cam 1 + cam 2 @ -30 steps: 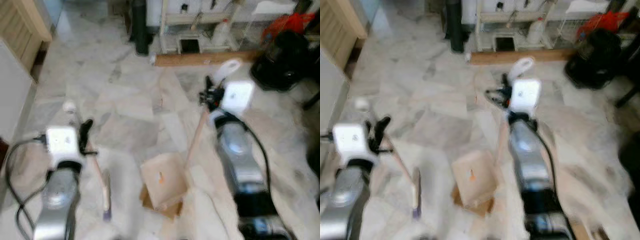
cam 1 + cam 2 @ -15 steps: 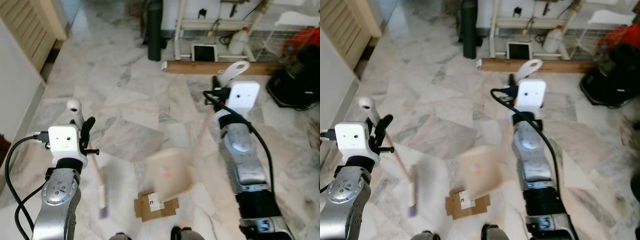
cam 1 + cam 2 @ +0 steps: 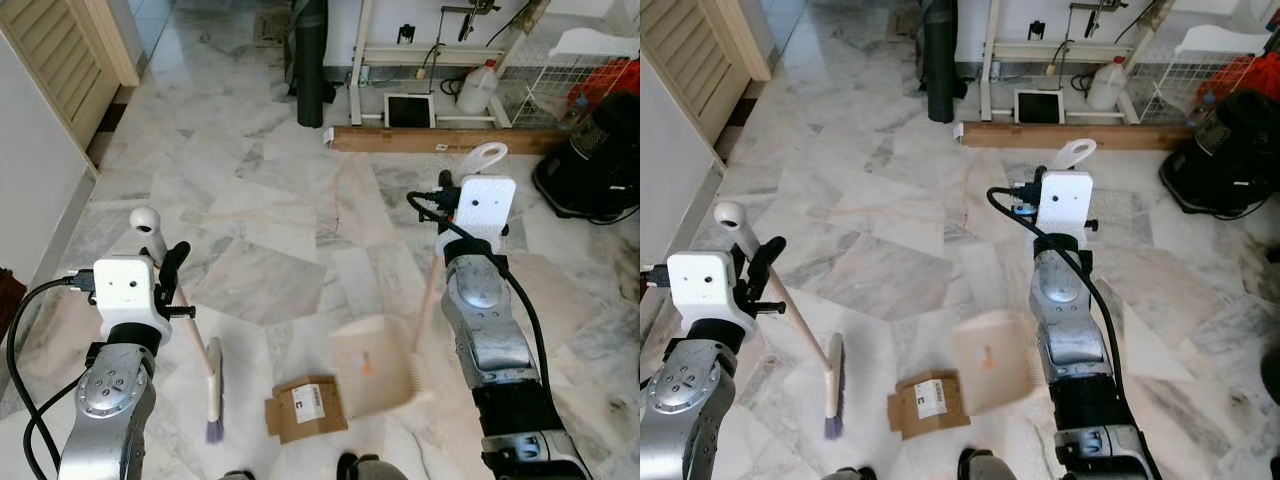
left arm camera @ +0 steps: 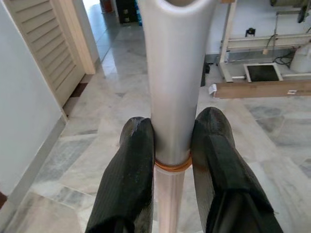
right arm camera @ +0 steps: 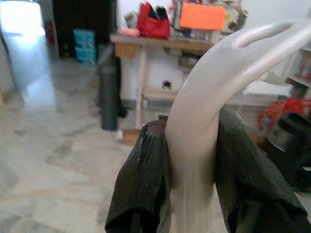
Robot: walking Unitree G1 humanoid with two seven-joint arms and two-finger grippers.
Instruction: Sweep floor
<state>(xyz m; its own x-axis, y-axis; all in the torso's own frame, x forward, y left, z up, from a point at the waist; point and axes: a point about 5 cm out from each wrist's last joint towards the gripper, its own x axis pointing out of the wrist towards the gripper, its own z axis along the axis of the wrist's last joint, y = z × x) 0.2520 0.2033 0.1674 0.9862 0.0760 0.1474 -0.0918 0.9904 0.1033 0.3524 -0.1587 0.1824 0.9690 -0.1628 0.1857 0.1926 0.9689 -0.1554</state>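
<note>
Left eye view: the flattened cardboard piece [image 3: 306, 404] lies on the marble floor [image 3: 270, 200], between the broom [image 3: 213, 392] head and the dustpan [image 3: 372, 366], so sweeping looks unfinished. Left wrist view: the left gripper [image 4: 171, 145] clamps the broom's grey handle. Right wrist view: the right gripper [image 5: 189, 160] is closed around the dustpan's looped handle.
</note>
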